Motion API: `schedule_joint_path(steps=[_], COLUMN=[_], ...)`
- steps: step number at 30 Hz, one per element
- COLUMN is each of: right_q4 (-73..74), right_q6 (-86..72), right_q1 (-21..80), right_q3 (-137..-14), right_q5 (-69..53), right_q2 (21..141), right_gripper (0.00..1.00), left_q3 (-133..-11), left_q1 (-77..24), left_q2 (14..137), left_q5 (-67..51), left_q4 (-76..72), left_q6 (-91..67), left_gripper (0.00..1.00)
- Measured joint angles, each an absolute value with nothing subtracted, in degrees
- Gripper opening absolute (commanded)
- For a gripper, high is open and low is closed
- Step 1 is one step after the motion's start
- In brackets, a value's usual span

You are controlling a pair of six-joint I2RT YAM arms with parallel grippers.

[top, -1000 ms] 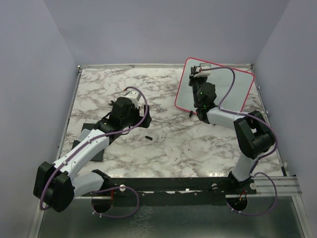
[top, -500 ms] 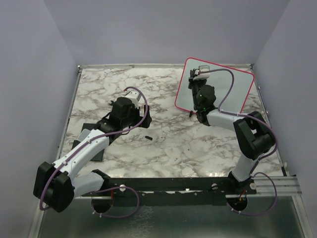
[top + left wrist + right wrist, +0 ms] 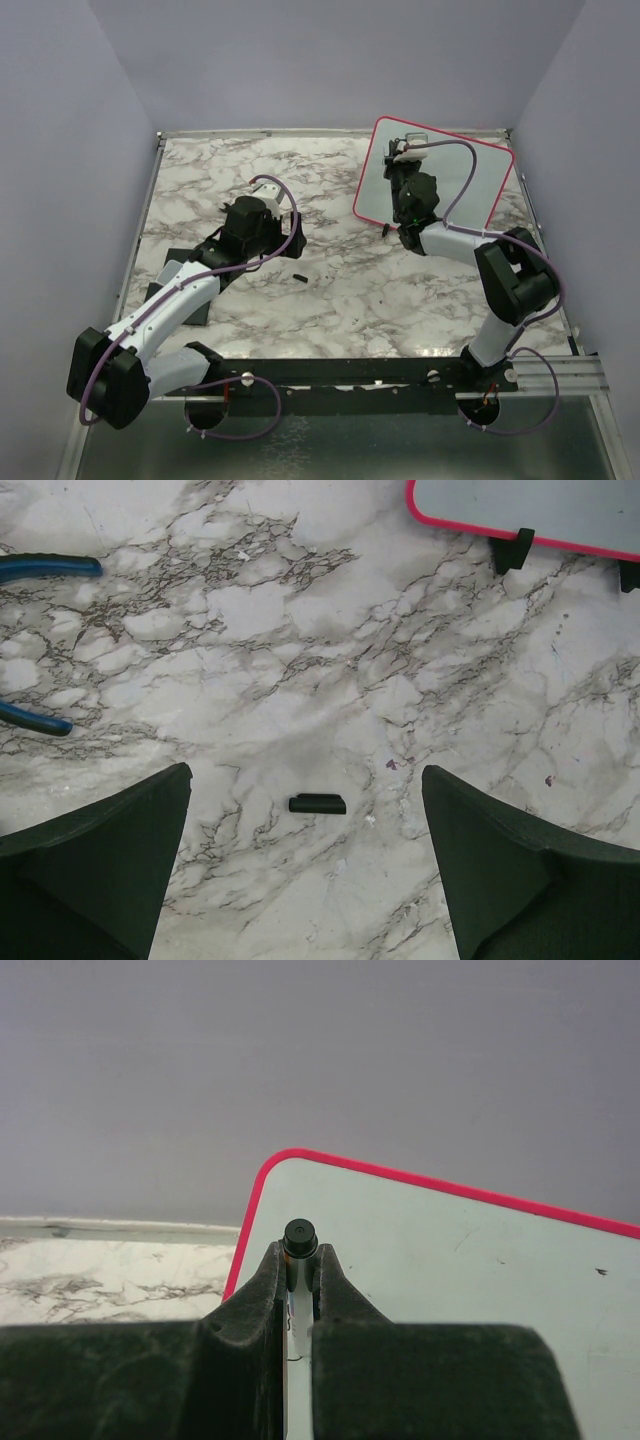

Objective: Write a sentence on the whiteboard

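Note:
The whiteboard (image 3: 480, 185), white with a red-pink frame, stands tilted at the back right of the marble table. My right gripper (image 3: 398, 172) is over its left part, shut on a marker. In the right wrist view the marker's black end (image 3: 300, 1237) sticks out between the fingers (image 3: 258, 1300), pointing away from the whiteboard (image 3: 450, 1270). Only a short dark stroke (image 3: 292, 1357) shows beside the marker; no words of the sentence can be read. My left gripper (image 3: 262, 240) hangs open mid-table, its fingers wide apart and empty (image 3: 305, 772).
A small black marker cap (image 3: 317, 804) lies on the marble between the left fingers, also visible from above as the cap (image 3: 298, 277). Two black clips (image 3: 508, 550) sit on the whiteboard's near edge. A dark flat pad (image 3: 185, 290) lies under the left arm. Two blue curved pieces (image 3: 45, 567) lie at the left.
The right gripper with the marker has shifted slightly over the board's left part. The left arm has not moved.

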State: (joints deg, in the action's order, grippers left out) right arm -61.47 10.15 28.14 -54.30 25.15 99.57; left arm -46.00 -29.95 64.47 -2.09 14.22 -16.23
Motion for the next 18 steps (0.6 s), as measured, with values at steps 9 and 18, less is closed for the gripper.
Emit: schedule_joint_path(steps=[9, 18], right_q4=[-61.0, -60.0], right_q6=[9.4, 6.6], right_q1=[28.1, 28.4], right_q3=[-52.8, -49.6], right_q5=[23.8, 21.3], right_q2=[97.3, 89.8], right_gripper=[0.01, 0.01], left_q3=[-45.9, -45.9], left_q1=[-30.0, -30.0], left_q2=[64.2, 64.3], left_q5=[-2.1, -2.7], left_q4=[14.2, 13.2], left_q6=[-16.2, -16.3], left_gripper=[0.99, 0.99])
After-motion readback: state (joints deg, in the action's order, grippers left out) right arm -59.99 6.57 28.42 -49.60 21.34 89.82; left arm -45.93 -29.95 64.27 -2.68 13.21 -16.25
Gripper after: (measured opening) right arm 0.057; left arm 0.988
